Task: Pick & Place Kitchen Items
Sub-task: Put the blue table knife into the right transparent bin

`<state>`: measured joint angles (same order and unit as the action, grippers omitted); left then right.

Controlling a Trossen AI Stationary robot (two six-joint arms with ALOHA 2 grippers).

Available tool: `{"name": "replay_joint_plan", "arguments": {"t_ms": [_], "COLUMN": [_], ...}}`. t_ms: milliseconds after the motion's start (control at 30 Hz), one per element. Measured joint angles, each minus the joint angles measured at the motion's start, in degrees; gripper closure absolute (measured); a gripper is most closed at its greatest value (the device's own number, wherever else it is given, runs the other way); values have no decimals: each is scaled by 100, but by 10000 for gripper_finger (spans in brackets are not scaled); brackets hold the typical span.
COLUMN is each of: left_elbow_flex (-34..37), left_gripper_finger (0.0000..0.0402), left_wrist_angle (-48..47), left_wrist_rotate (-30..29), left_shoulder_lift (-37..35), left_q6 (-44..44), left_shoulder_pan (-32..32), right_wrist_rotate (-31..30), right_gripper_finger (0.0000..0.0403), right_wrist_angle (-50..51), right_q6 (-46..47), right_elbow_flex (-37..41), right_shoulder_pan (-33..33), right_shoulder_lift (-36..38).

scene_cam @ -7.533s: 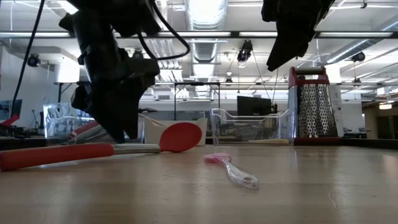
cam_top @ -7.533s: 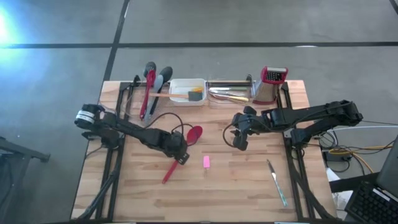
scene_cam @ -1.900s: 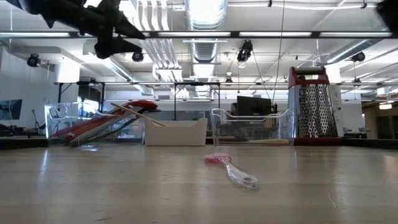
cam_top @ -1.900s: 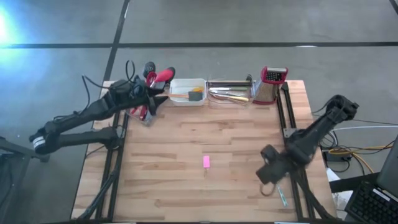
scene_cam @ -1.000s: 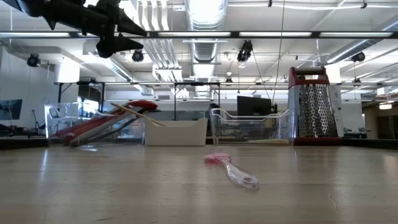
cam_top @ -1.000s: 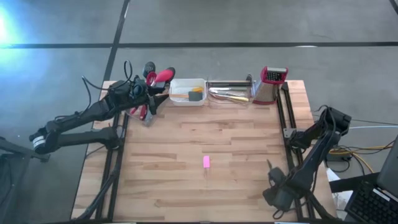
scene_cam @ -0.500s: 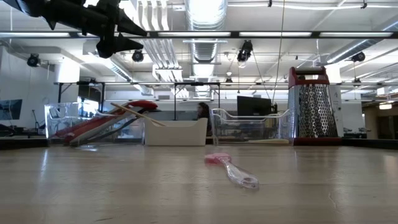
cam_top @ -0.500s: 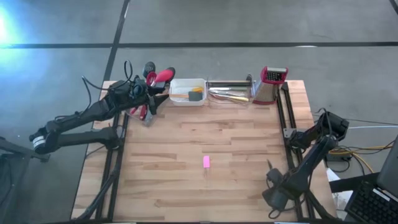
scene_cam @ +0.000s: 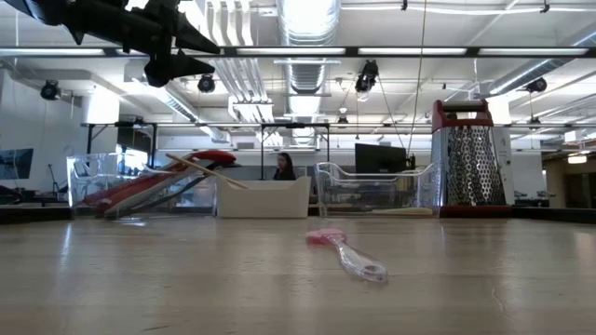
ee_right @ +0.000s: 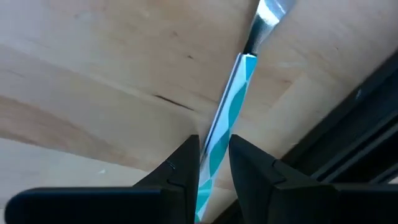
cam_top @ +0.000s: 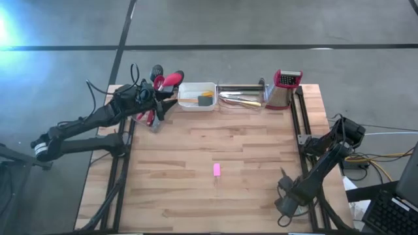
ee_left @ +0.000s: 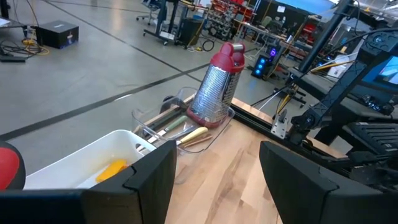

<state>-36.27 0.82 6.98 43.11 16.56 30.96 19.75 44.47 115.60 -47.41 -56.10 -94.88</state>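
Right gripper [ee_right: 213, 163] now lowered at table [cam_top: 248, 156] 5 o'clock corner, narrow around teal-handled knife [ee_right: 229, 118]: pickup imminent. Left gripper [ee_left: 214, 163] wide, empty, at 11 o'clock.

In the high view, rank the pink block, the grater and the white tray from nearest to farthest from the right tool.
1. Pink block: mid-table, left of the right tool.
2. Grater: far edge, right side.
3. White tray: far edge, further left.
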Motion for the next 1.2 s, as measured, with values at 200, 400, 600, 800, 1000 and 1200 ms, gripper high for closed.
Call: {"name": "replay_joint_plan", "arguments": {"t_ms": [200,400,600,800,1000,1200], "left_elbow_flex": [0,0,0,0,0,0], "left_gripper_finger": [166,166,166,166,166,165], "left_wrist_angle": [0,0,0,0,3,5], "left_wrist_rotate": [35,151,153,153,153,155], "left_shoulder_lift": [0,0,0,0,0,0], "left_q6": [9,35,35,27,20,15], "left_shoulder_pan": [0,0,0,0,2,4], "right_wrist_rotate": [142,238,376,26,-845,-1462], "right_gripper_finger": [318,355,385,388,390,391], "right_wrist_angle": [-248,-286,-300,-425,-362,-317], "right_q6": [-673,-1340,-1521,-1657,-1588,-1659], "right_elbow_flex": [252,260,266,172,-3,-48], "right_shoulder_pan": [368,660,733,738,752,862], "right_shoulder_lift": [16,3,5,215,570,772]}}
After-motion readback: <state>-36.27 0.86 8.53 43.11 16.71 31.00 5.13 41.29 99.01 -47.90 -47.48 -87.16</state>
